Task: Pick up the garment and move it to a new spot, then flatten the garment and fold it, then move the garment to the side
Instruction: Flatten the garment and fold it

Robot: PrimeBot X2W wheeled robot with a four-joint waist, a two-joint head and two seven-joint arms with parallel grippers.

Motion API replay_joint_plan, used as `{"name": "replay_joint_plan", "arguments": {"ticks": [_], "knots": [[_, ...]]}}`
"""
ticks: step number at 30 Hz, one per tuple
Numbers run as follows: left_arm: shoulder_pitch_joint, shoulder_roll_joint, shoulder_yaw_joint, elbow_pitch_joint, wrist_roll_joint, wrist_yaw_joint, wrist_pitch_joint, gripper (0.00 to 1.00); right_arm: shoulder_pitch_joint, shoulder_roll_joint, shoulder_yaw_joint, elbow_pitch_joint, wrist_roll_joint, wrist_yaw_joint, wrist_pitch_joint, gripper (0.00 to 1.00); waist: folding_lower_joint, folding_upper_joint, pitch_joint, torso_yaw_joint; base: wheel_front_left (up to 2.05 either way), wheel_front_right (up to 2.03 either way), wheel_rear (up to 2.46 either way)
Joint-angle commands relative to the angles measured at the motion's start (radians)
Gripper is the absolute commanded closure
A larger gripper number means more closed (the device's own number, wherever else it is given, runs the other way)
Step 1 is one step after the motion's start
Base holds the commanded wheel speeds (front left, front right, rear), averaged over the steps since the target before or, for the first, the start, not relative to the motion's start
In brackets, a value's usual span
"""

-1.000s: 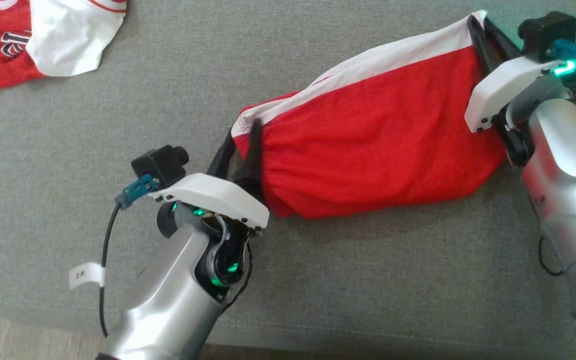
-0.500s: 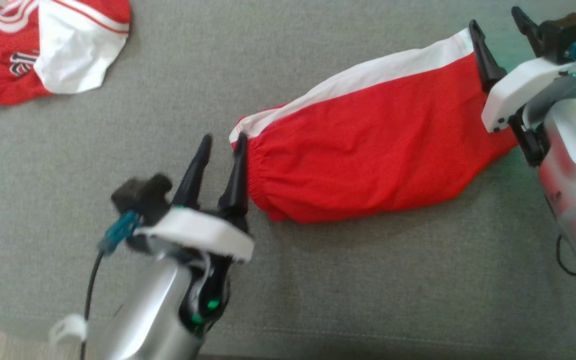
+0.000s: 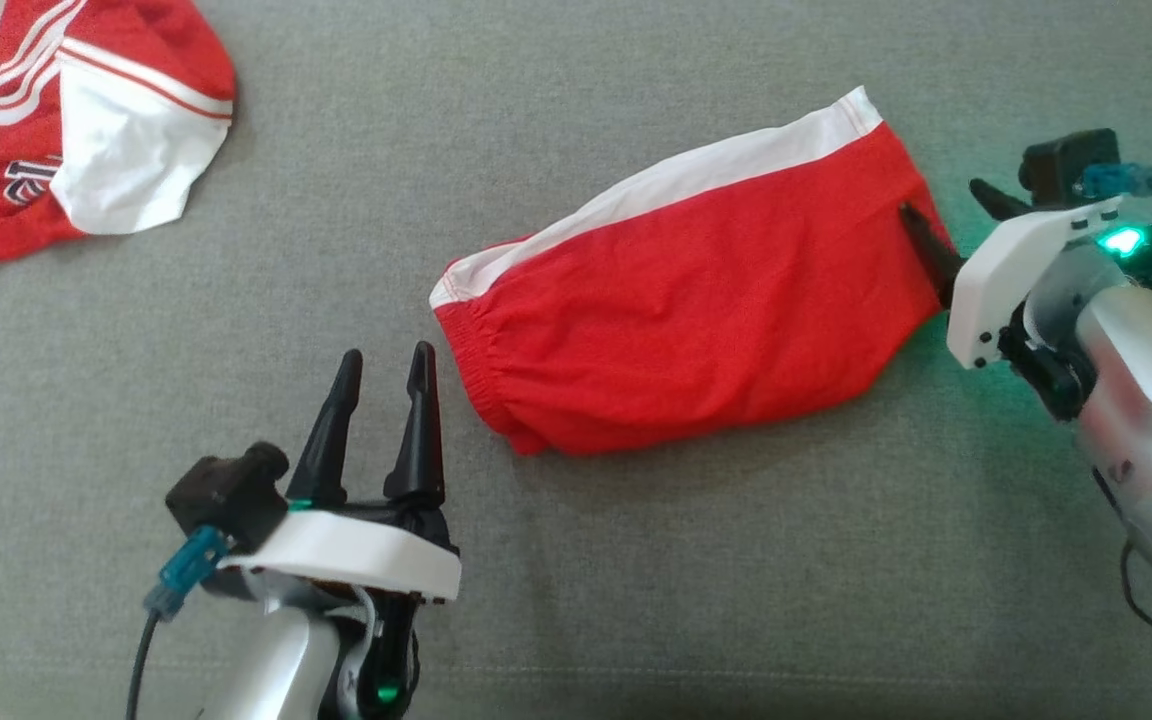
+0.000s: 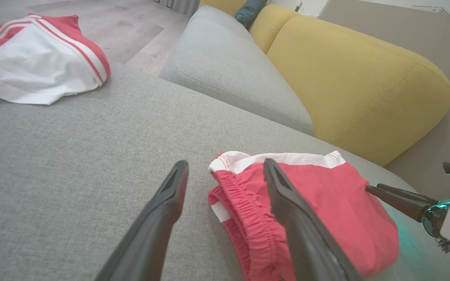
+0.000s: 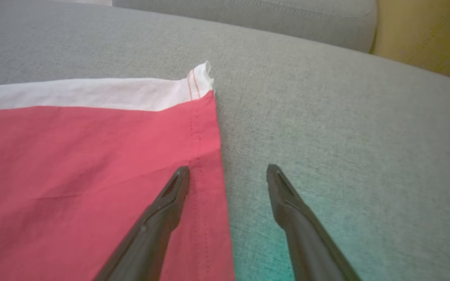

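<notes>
A grey sofa seat [image 3: 636, 600] carries folded red shorts [image 3: 696, 330] and a crumpled red-and-white jersey [image 3: 116, 170].

We saw a crumpled red-and-white jersey [image 3: 106, 150] lying on the grey seat [image 3: 636, 590] near its edge, with a yellow cushion [image 4: 358, 82] and wooden floor [image 4: 131, 31] beyond that seat.

The shorts [image 3: 696, 310] are thin, matt red cloth with a white band and a puckered elastic waist. The seat [image 3: 636, 580] is coarse grey woven fabric, the backrest [image 4: 350, 78] yellow weave. The fingers [image 3: 419, 420] are dark matt plastic, the forearm [image 3: 1146, 380] smooth satin silver.
</notes>
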Motion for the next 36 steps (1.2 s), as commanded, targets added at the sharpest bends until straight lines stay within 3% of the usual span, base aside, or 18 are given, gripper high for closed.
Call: {"name": "replay_joint_plan", "arguments": {"ticks": [1,12,14,16,17,28,36], "knots": [[-0.018,0.011,0.039,-0.041,0.019,0.006,-0.010,0.00,-0.004,-0.012,0.018,-0.036,0.022,0.007,0.018,0.00,0.0001,0.0000,0.008,0.006,0.00,0.00,0.00],[-0.030,-0.005,0.056,-0.049,0.046,0.003,-0.010,0.00,0.001,-0.047,0.105,-0.101,0.209,0.007,0.214,0.00,0.0001,0.0000,0.039,0.028,0.00,0.00,0.00],[-0.032,-0.008,0.062,-0.048,0.048,0.001,-0.010,0.00,0.002,-0.050,0.117,-0.112,0.231,0.007,0.219,0.52,0.0001,0.0000,0.038,0.028,0.00,0.00,0.00],[-0.035,-0.010,0.069,-0.046,0.053,-0.001,-0.010,0.00,0.002,-0.052,0.129,-0.119,0.246,0.007,0.218,0.80,0.0001,0.0000,0.037,0.025,0.00,0.00,0.00],[-0.036,-0.009,0.072,-0.045,0.058,-0.003,-0.010,0.00,0.002,-0.052,0.133,-0.122,0.252,0.007,0.211,1.00,0.0001,0.0000,0.035,0.022,0.00,0.00,0.00],[-0.079,0.004,0.103,-0.005,0.115,-0.027,-0.010,0.00,0.009,-0.013,0.127,-0.066,0.272,0.007,0.062,1.00,0.0001,0.0000,-0.003,-0.082,0.00,0.00,0.00],[-0.073,-0.002,0.136,0.018,0.133,-0.032,-0.010,0.00,0.047,0.007,0.076,-0.006,0.277,0.007,-0.064,1.00,0.0001,0.0000,-0.024,-0.209,0.00,0.00,0.00]]}}
